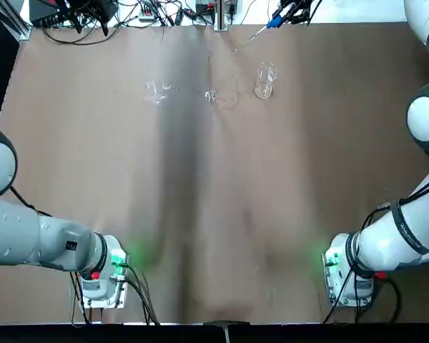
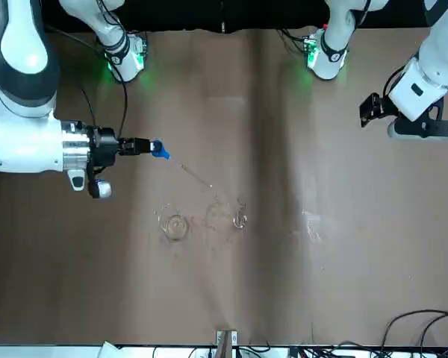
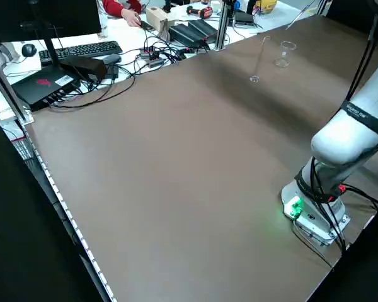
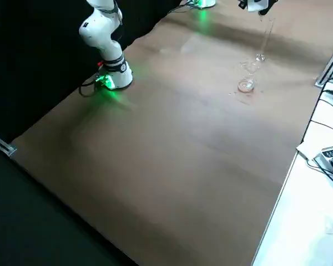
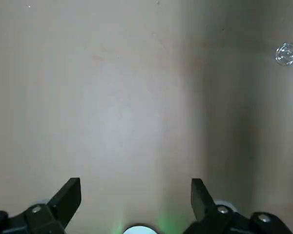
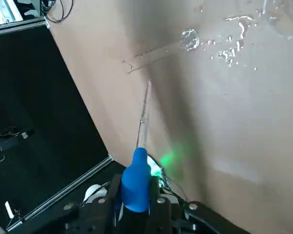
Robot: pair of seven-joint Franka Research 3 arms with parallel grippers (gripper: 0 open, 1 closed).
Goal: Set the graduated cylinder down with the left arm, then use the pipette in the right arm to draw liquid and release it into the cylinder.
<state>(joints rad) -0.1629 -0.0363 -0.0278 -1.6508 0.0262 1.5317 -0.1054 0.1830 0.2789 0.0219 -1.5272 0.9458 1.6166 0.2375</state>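
The graduated cylinder (image 1: 211, 95) stands upright on its foot at the far middle of the table, free of both grippers. It also shows as a tall slim tube in the left side view (image 3: 259, 60). To its right stands a short clear beaker (image 1: 264, 80). My right gripper (image 2: 138, 145) hovers beyond the beaker, shut on the blue bulb of the pipette (image 2: 158, 150). The pipette's thin tube (image 6: 144, 112) slants toward the cylinder. My left gripper (image 5: 136, 195) is open, raised over bare table at the robot's left (image 2: 369, 110). I cannot make out the liquid in the glass.
A wet, shiny patch lies left of the cylinder. Wet drops (image 6: 234, 44) glisten on the tabletop around the glassware. Cables and equipment (image 1: 114, 11) line the far edge of the table. Both arm bases (image 1: 104, 275) sit at the near edge.
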